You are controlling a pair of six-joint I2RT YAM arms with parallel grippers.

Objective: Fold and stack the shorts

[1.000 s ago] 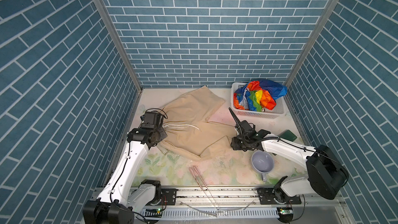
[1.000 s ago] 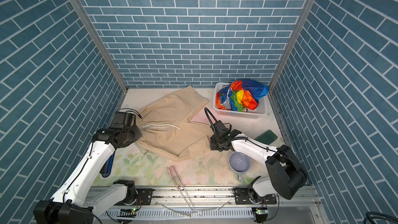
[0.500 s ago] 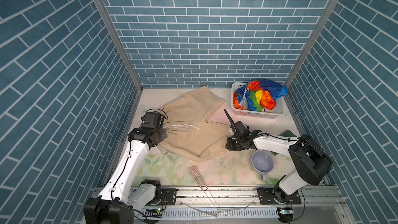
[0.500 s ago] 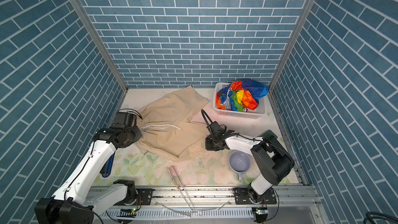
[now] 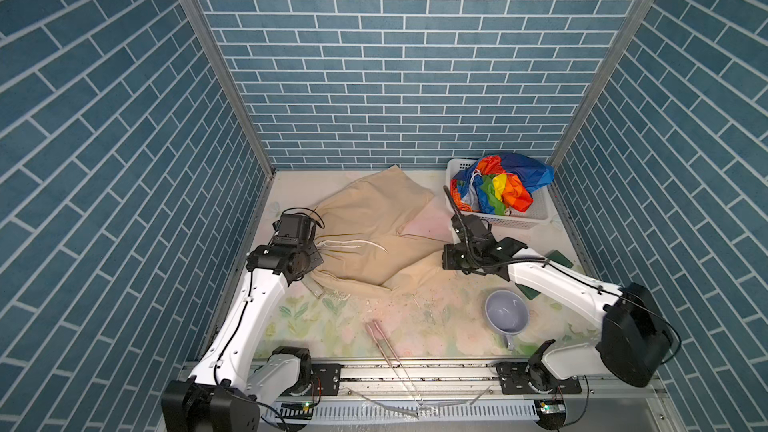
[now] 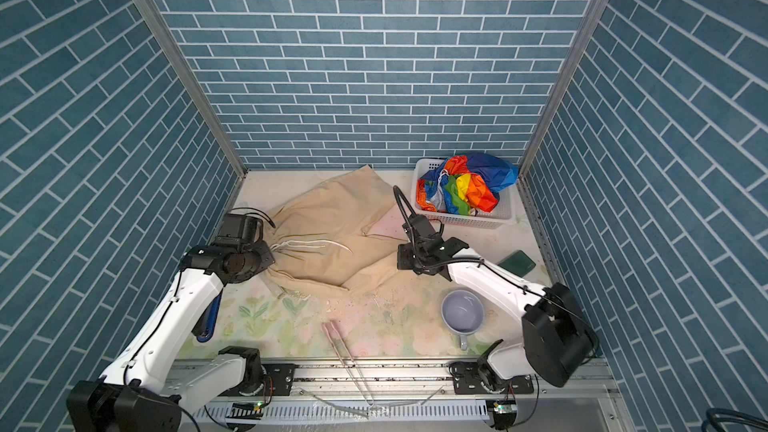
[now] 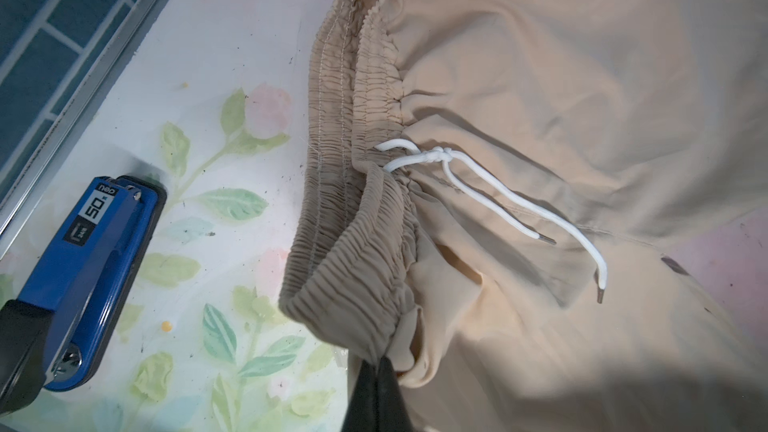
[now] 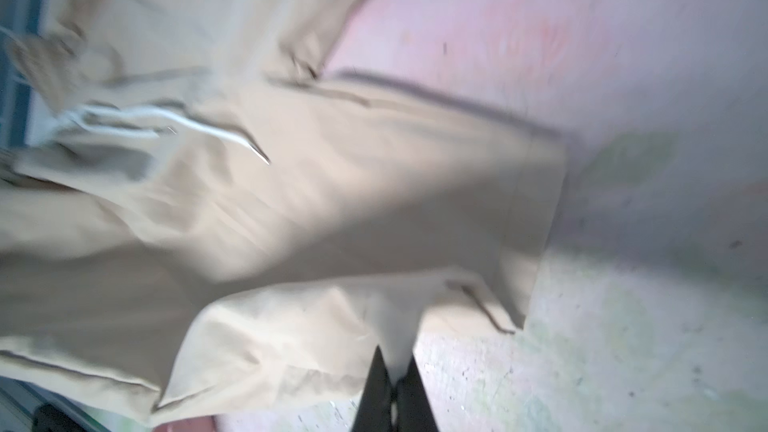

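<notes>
Across the middle of both top views, beige shorts (image 5: 374,238) lie spread on the desk (image 5: 324,326), far leg almost at the back wall; left hand (image 7: 376,369) pinches the waistband near the left rail; right hand (image 8: 394,378) pinches the near leg's hem, right of centre; striped shorts (image 5: 505,189) sit bunched in the basket (image 5: 523,222), upper right; cup (image 5: 505,313) and tongs (image 5: 384,342) occupy the lower desk; a blue stapler lies lower left.

Blue brick-pattern walls (image 5: 395,56) on three sides; pale floral tabletop (image 5: 332,317); metal corner posts (image 5: 217,64).
</notes>
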